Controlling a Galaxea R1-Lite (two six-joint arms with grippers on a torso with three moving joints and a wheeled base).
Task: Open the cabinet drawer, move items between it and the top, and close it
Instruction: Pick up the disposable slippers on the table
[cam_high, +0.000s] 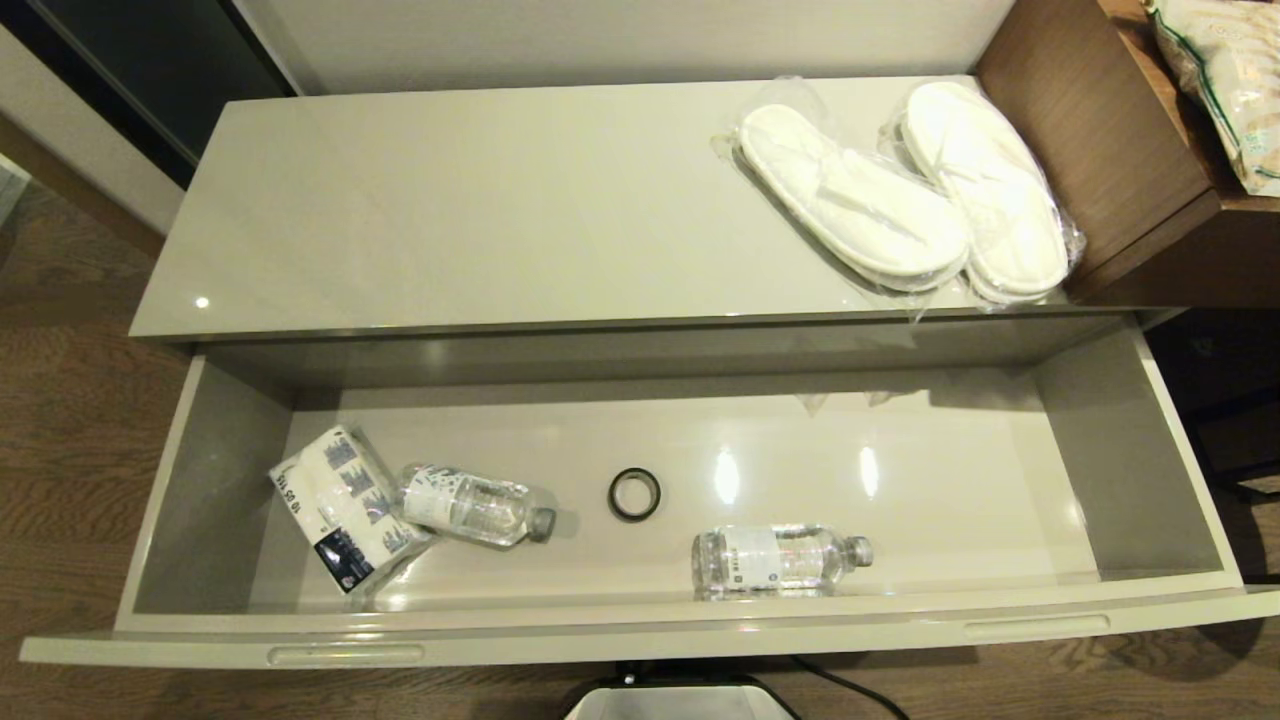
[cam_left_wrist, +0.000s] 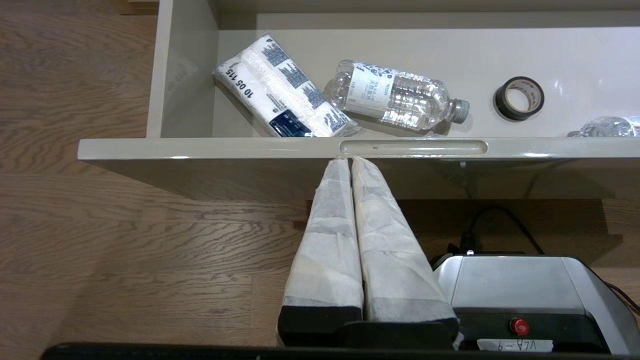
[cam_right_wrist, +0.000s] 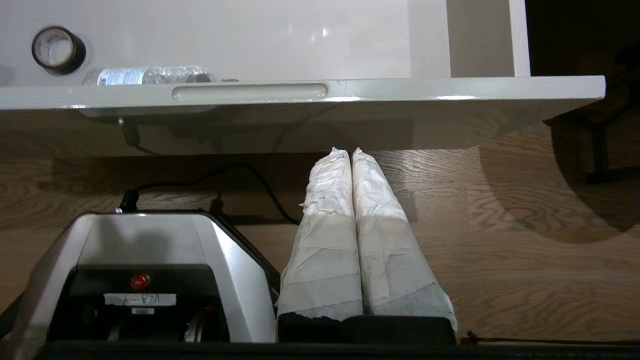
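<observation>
The cabinet drawer (cam_high: 640, 635) stands pulled fully out below the cream-white top (cam_high: 450, 200). Two white slippers in clear plastic bags (cam_high: 850, 200) (cam_high: 985, 190) lie side by side on the top's right end. Neither arm shows in the head view. My left gripper (cam_left_wrist: 349, 159) is shut and empty, its tips just under the drawer's front panel (cam_left_wrist: 200, 148) beside a recessed slot (cam_left_wrist: 413, 147). My right gripper (cam_right_wrist: 350, 150) is shut and empty too, low over the floor in front of the drawer front (cam_right_wrist: 450, 88).
Inside the drawer lie a blue-printed tissue pack (cam_high: 340, 505), two clear water bottles (cam_high: 475, 505) (cam_high: 780, 558) and a black tape roll (cam_high: 634, 494). A brown wood-grain desk (cam_high: 1110, 150) abuts the top's right end. My base (cam_high: 680, 700) sits under the drawer front.
</observation>
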